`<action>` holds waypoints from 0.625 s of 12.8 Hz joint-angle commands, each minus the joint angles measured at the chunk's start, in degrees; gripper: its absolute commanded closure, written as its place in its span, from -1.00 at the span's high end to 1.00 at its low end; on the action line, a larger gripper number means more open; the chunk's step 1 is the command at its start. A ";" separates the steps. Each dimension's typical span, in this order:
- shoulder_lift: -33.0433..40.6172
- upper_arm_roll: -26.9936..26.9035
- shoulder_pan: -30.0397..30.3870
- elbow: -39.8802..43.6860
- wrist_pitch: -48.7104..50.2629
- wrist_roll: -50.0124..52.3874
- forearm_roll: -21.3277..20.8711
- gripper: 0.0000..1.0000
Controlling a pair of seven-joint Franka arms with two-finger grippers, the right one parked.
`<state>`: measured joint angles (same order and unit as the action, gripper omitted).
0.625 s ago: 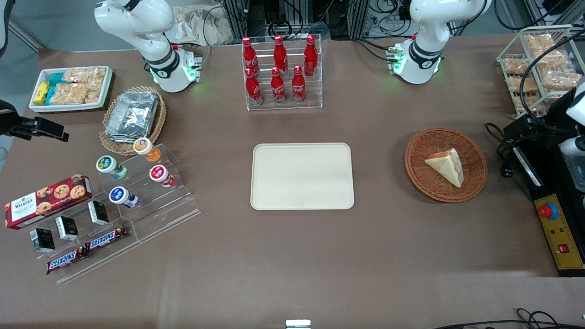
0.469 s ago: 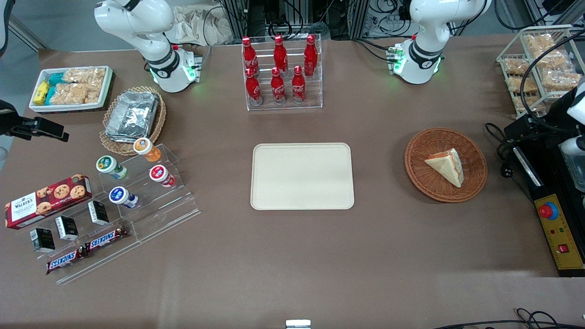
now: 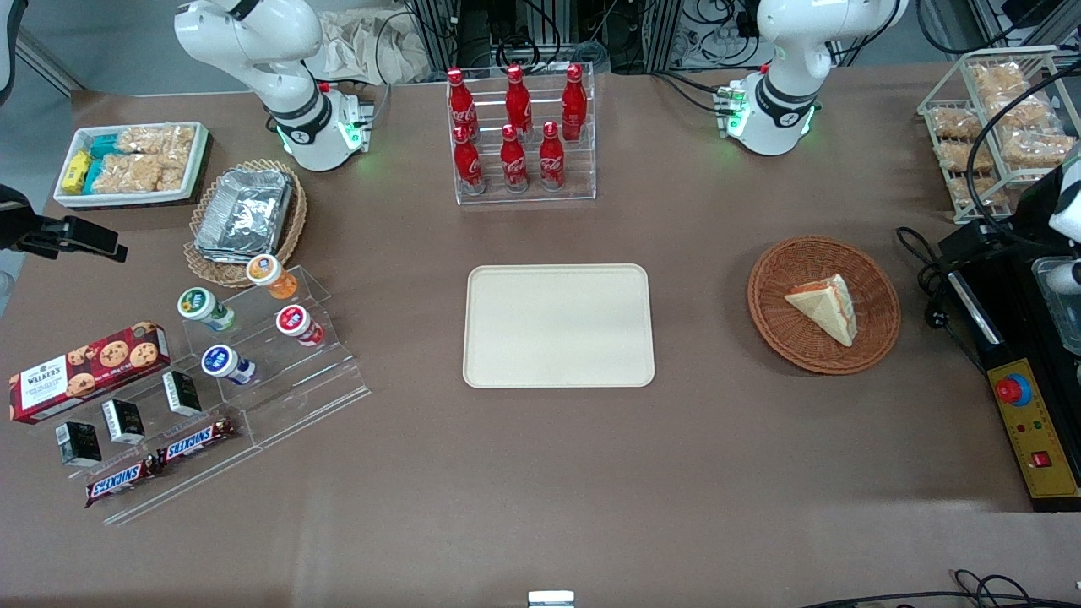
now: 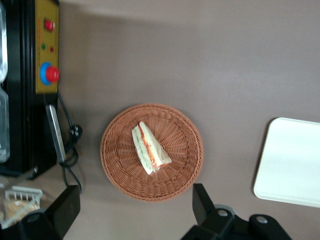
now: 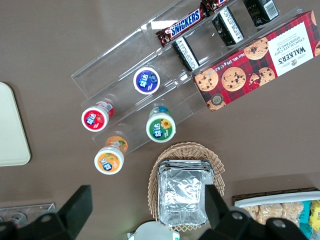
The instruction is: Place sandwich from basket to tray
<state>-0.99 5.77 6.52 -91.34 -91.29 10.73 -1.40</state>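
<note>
The sandwich (image 3: 826, 306) (image 4: 149, 148), a pale bread wedge with red and green filling along its edge, lies in the round reddish-brown basket (image 3: 770, 311) (image 4: 180, 172). The cream tray (image 3: 558, 325) (image 4: 292, 162) sits flat and bare at the table's middle. My left gripper (image 4: 133, 201) hangs open high above the table, over the basket's rim. Its dark fingers (image 4: 201, 200) stand wide apart with nothing between them, well clear of the sandwich. Part of the working arm (image 3: 1066, 201) shows in the front view at that end of the table.
A black and yellow control box (image 3: 1032, 431) with a red button and cables lies beside the basket. A wire rack of snacks (image 3: 996, 118) stands farther from the front camera. A clear rack of red bottles (image 3: 519, 135) stands past the tray. Snack displays (image 3: 236, 355) fill the parked arm's end.
The working arm at the table's end has shifted slightly. The sandwich, basket and tray have not moved.
</note>
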 commanded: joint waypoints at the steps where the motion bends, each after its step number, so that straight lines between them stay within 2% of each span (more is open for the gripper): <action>1: 4.06 -3.12 0.42 -6.98 -0.46 12.43 2.88 0.99; 3: 7.13 -3.31 0.42 -14.53 -4.84 13.44 2.90 1.00; 4: 9.41 -3.57 0.60 -20.48 -10.09 14.13 2.90 1.00; 6: 12.41 -3.66 0.34 -31.22 -21.69 23.58 2.81 1.00; 8: 11.81 -3.40 -0.02 -35.21 -25.51 27.85 2.54 1.00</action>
<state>7.84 2.14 6.75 -120.50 -113.00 34.39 0.76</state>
